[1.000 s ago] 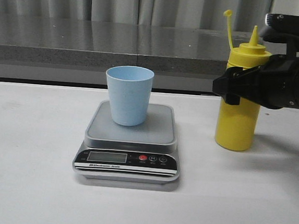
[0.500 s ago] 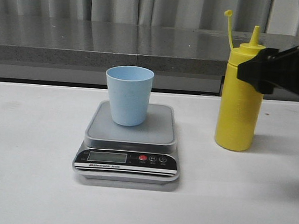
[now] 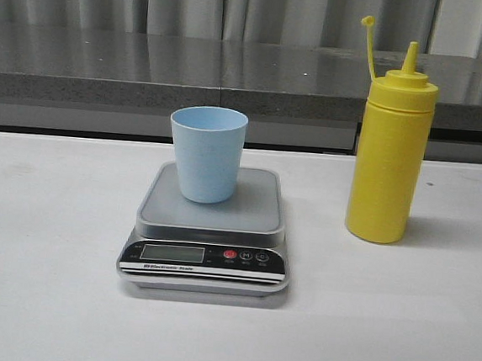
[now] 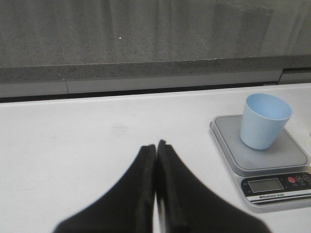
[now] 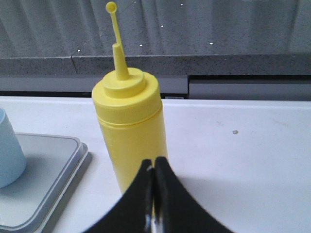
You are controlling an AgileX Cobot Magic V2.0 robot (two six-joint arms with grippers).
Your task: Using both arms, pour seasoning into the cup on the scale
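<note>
Pressing fingertips together, both hands: left hand (image 4: pixel 156 145), right hand (image 5: pixel 153 165), empty.

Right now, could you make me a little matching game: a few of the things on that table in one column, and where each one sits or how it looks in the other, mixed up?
Things:
1. cup
2. seasoning bottle
3. scale
4. left gripper

Descriptions:
A. yellow, upright on the table, cap off
B. black fingers pressed together
C. pale blue, standing on the grey platform
D. flat on the table, red button in front

Pairs: 1-C, 2-A, 3-D, 4-B
</note>
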